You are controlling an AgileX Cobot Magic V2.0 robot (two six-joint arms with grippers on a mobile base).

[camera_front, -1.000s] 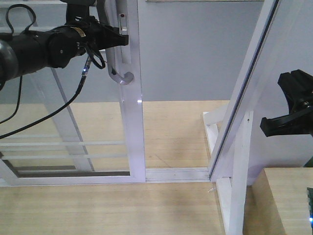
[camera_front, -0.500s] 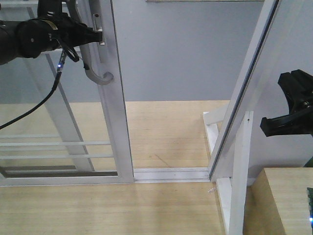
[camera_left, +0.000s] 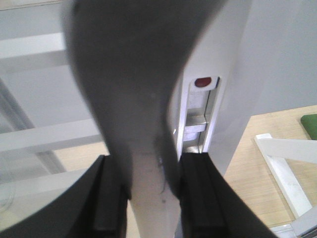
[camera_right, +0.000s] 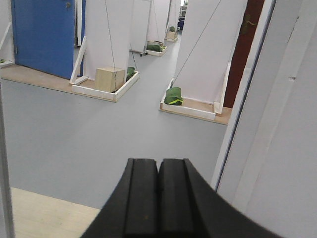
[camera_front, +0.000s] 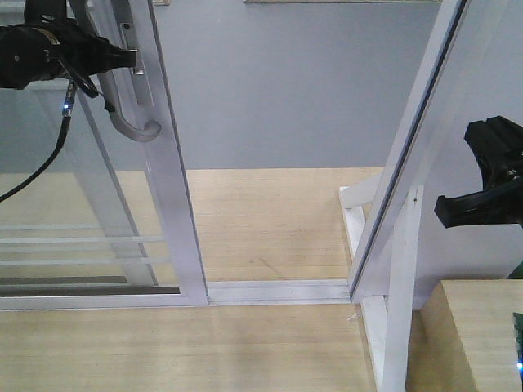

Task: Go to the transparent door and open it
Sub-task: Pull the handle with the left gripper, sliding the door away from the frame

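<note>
The transparent door (camera_front: 167,180) is a glass panel in a white frame with thin horizontal bars, standing at the left of the front view. Its curved grey pull handle (camera_front: 133,122) hangs on the frame's edge. My left gripper (camera_front: 121,57) is shut on that handle in its lower part. In the left wrist view the handle (camera_left: 129,74) runs between the black fingers (camera_left: 195,193) of my left gripper (camera_left: 152,166), beside the frame's lock slot (camera_left: 203,114). My right gripper (camera_front: 482,204) hangs at the right edge, shut and empty, as the right wrist view (camera_right: 158,163) shows.
A solid white panel without a handle (camera_front: 417,147) stands at the right on a white brace (camera_front: 392,318). A floor track (camera_front: 278,290) crosses the opening. A wooden block (camera_front: 474,335) sits at the lower right. Beyond lie grey floor, white partitions (camera_right: 208,49) and a blue door (camera_right: 44,34).
The door has slid left with my left gripper on its handle, and the opening between it and the right panel has widened. The right arm has not moved.
</note>
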